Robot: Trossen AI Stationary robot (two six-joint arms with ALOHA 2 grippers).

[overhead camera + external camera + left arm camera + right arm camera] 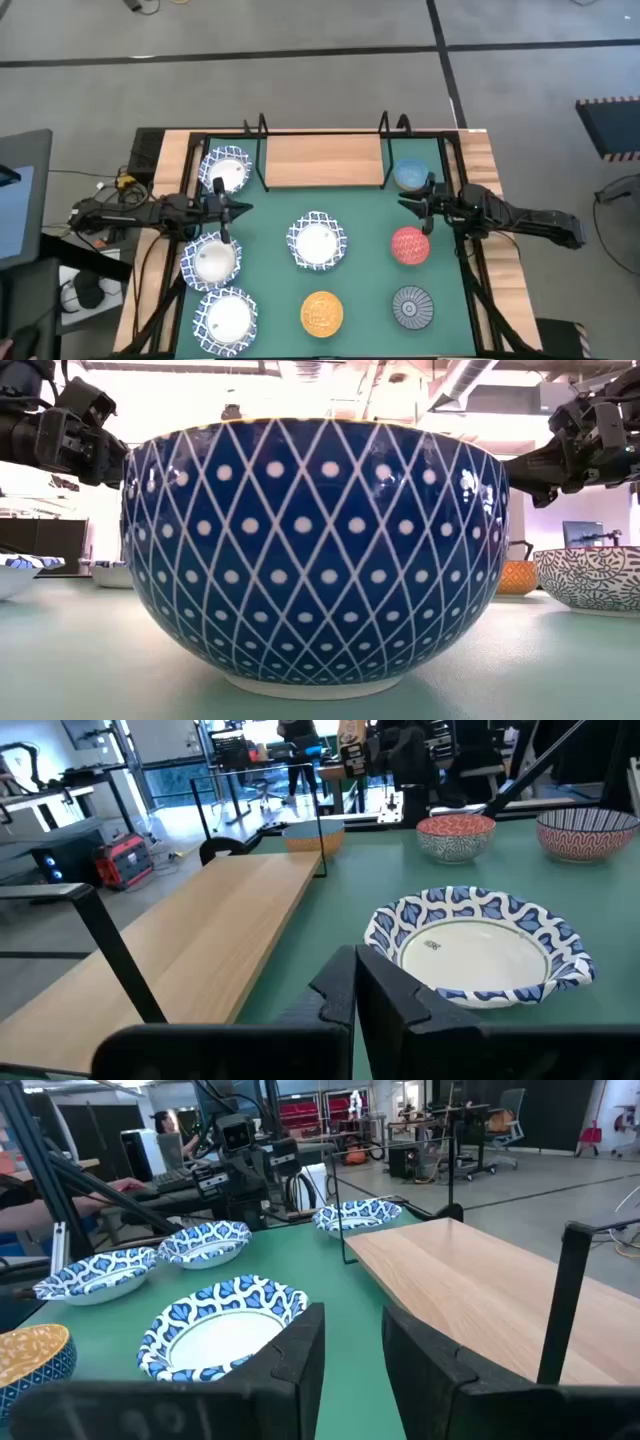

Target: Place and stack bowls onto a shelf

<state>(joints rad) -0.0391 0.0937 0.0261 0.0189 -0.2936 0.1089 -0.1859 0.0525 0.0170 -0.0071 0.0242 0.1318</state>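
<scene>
The shelf (pixel 322 160), a light-wood board between black wire ends, stands bare at the mat's far side. Several white bowls with blue rims rest on their bases on the green mat: one beside the shelf's left end (pixel 226 168), two at the left (pixel 212 260) (pixel 228 315), one in the middle (pixel 317 242). At the right sit a light blue bowl (pixel 410 177), a red one (pixel 409 245) and a dark grey one (pixel 411 306); an orange one (pixel 321 312) is near the front. My left gripper (pixel 232 208) hovers shut left of the middle bowl (pixel 480 945). My right gripper (pixel 412 203) hovers open between the light blue and red bowls.
The shelf's black wire supports (pixel 260 128) (pixel 388 125) rise at both ends of the board. In the low view a blue-lattice bowl (pixel 315 555) fills the foreground. A person sits at a desk beyond the table (pixel 165 1130). Bare mat lies between the shelf and the middle bowl.
</scene>
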